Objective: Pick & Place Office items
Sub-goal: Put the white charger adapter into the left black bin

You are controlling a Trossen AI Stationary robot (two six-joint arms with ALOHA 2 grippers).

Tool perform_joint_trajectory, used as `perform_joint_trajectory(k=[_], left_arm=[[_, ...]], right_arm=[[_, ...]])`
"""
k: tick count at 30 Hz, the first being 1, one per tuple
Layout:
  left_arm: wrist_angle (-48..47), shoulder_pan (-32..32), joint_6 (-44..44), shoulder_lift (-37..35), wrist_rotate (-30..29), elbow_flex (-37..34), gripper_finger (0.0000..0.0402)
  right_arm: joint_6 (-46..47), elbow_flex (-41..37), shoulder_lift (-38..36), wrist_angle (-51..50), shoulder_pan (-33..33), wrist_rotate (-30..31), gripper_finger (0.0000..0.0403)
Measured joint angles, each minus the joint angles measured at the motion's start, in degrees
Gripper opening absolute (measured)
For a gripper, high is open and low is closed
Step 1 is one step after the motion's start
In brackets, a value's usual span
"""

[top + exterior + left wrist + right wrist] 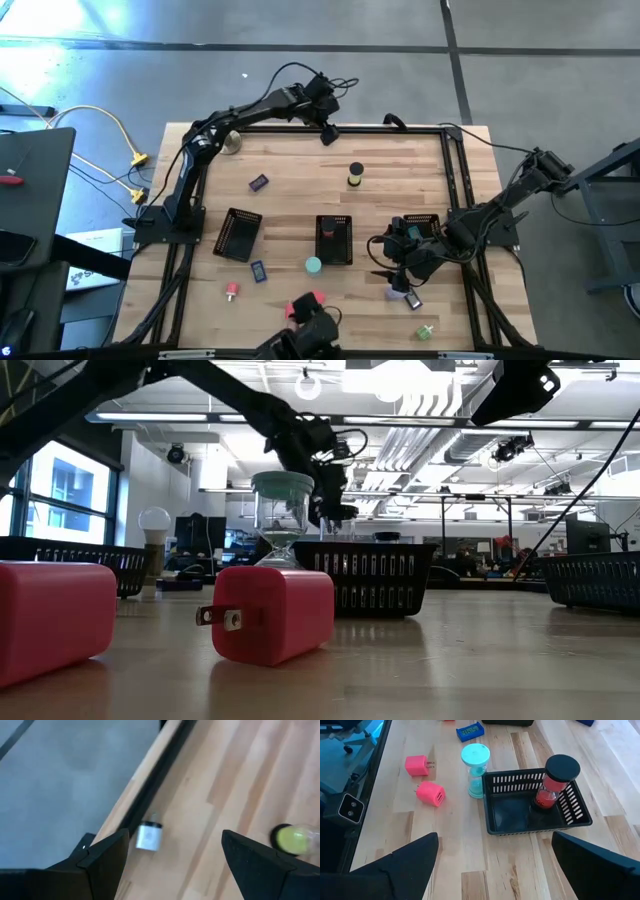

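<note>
My left gripper (326, 132) is open over the table's far edge; in its wrist view (172, 855) a small white cylinder (149, 836) lies on the wood beside the black edge rail, ahead of the fingers and untouched. A yellow-green hourglass (355, 176) stands nearby, and it also shows in the left wrist view (295, 840). My right gripper (400, 262) is open and empty above the table right of centre (495, 865). Ahead of it a red hourglass (554, 784) stands in the middle mesh tray (570, 817), a teal hourglass (476, 770) stands beside the tray, and two pink chargers (431, 793) lie on the wood.
Black mesh trays (425, 222) stand at the left (238, 235) and under my right arm. A purple piece (258, 182), a blue rectangle (258, 270), a red bit (231, 291) and a green bit (425, 331) lie loose. A white ball on a metal base (230, 142) stands at the far left.
</note>
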Motion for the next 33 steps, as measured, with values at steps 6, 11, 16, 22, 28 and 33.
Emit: perform_joint_trajectory(k=[6, 11, 16, 22, 28, 33], left_arm=[[0.25, 1.38, -2.45, -0.02, -0.19, 0.0, 0.0311], [-0.05, 1.22, -2.24, 2.11, -0.82, -0.02, 0.0311], [0.67, 0.71, -2.19, 4.44, -1.69, -0.05, 0.0311], [0.32, 0.86, -2.37, 5.77, -1.63, -0.13, 0.0311], [1.87, 1.21, -2.45, 6.91, -1.6, 0.0, 0.0311], [1.73, 1.21, -2.77, 9.05, -1.72, -0.04, 0.0311]], right_arm=[[-1.33, 0.0, 0.0, 0.23, -0.02, 0.17, 0.038], [-1.33, 0.0, 0.0, 0.44, -0.02, 0.18, 0.038], [-1.23, -0.02, 0.0, 0.87, -0.02, 0.15, 0.038], [-1.18, -0.02, 0.0, 0.9, 0.0, 0.12, 0.038], [-1.34, -0.02, 0.0, 0.85, 0.0, 0.17, 0.038], [-1.33, -0.02, 0.0, 0.85, 0.0, 0.17, 0.038]])
